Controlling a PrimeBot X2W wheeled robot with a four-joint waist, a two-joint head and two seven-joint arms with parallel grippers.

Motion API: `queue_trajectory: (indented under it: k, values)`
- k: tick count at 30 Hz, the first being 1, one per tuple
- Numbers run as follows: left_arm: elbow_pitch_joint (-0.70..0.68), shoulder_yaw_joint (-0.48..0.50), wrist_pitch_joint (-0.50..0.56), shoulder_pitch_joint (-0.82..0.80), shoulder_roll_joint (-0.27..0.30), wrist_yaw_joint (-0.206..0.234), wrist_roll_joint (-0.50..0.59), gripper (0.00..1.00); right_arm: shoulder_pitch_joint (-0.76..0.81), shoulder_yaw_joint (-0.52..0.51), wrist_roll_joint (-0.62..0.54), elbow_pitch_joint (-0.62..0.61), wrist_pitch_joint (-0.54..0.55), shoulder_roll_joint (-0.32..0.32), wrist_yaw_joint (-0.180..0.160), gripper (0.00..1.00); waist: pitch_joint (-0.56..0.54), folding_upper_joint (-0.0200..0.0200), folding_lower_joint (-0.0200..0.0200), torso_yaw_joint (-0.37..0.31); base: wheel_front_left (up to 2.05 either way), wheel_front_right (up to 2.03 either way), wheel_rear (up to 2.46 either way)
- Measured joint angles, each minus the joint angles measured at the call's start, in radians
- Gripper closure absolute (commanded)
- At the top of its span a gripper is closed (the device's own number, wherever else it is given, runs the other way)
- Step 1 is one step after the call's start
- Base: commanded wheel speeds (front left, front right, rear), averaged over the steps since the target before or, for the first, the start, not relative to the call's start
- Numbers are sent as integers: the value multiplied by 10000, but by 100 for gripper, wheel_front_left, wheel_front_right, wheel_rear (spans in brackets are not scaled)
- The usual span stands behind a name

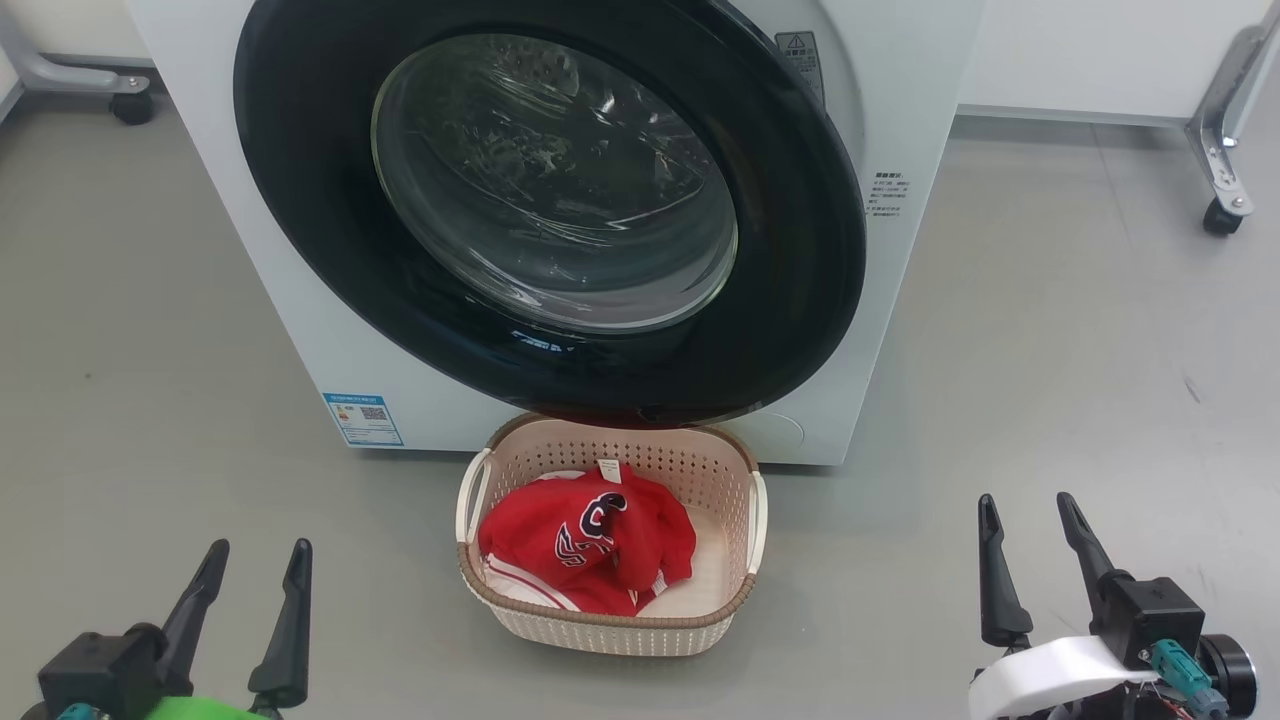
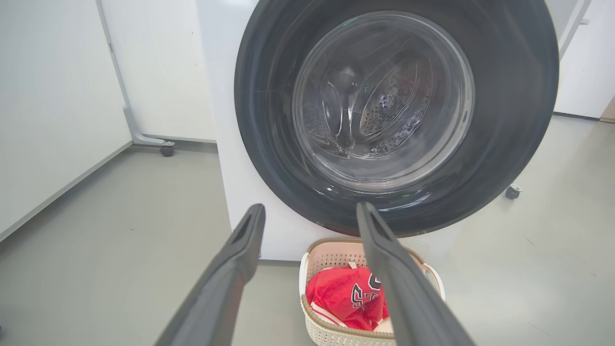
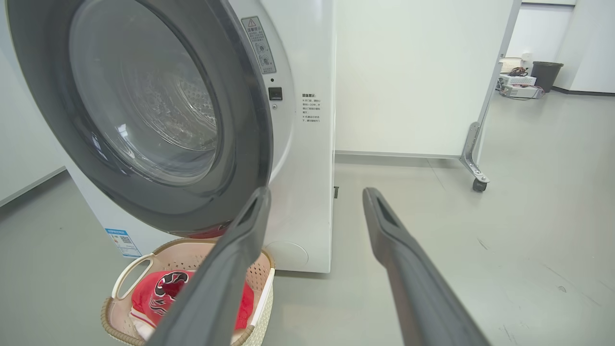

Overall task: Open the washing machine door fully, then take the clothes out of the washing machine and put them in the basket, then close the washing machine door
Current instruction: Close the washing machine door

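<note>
Head view, left tool (image 1: 259, 548), right tool (image 1: 1027, 500) splayed empty, door (image 1: 800, 250) edge overhanging basket (image 1: 600, 612) rim.

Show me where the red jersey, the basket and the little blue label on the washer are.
red jersey (image 1: 640, 535), head view, on its red fabric near the middle.
basket (image 1: 600, 633), head view, on its front wall.
blue label (image 1: 363, 418), head view, on its centre.

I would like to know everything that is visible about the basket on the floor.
The basket is a small rounded rectangle of cream perforated plastic, as it looks, with a brown woven-look rim and a white handle on each side. It stands upright on the grey floor, close before the washing machine, its back edge under the door. The red clothes lie crumpled inside it.
</note>
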Motion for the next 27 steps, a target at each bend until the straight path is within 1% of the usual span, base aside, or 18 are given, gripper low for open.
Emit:
queue_trajectory:
  k: [4,6,8,27]
  values:
    - [113,-109,-155,4,-94,142,153,0,70,29,0,-40,33,-2,0,0,-8,0,0,-6,0,0,0]
    - [180,-140,-314,41,-280,263,159,0,142,42,-2,-107,107,-8,0,0,5,0,0,-29,0,0,0]
    - [173,-140,-449,74,-341,345,161,0,142,50,-4,-188,136,-21,0,0,57,0,0,-53,0,0,0]
    - [539,-466,-861,67,-529,516,606,0,151,-113,-111,-424,334,-127,-4,0,306,0,0,-106,0,0,0]
